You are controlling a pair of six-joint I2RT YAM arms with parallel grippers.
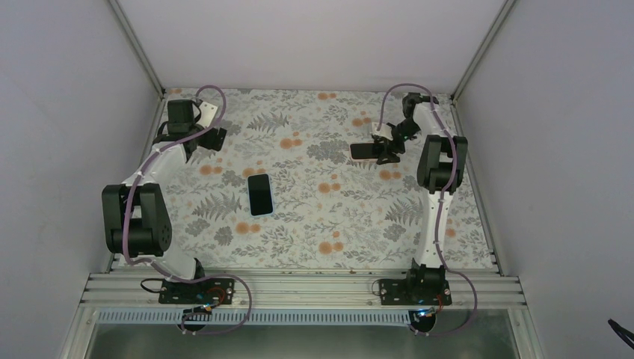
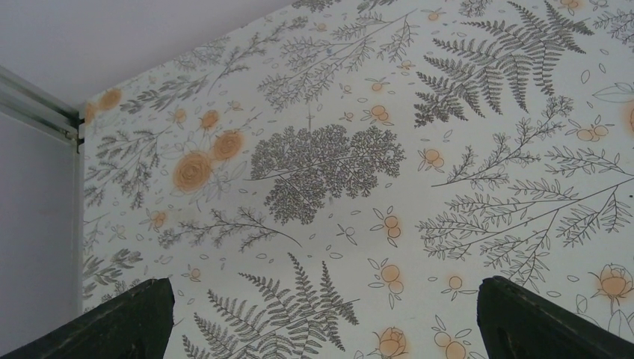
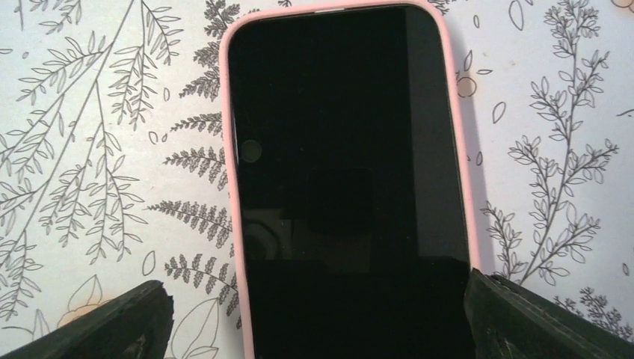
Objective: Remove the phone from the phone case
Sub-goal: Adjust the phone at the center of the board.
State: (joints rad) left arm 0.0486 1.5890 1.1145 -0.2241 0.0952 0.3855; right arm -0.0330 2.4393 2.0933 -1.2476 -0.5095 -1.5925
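Grasp step pending: right gripper (image 3: 315, 299) wide open, empty, straddling black glass-fronted phone (image 3: 336, 149) in pink rubber case (image 3: 229, 149). Next move likely requires pinching the rim.

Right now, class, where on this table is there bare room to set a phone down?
The table is bare along its near edge, in front of the black phone, and to that phone's right, nearer than the pink-cased phone. It is crowded far right around the right gripper and far left by the left gripper.
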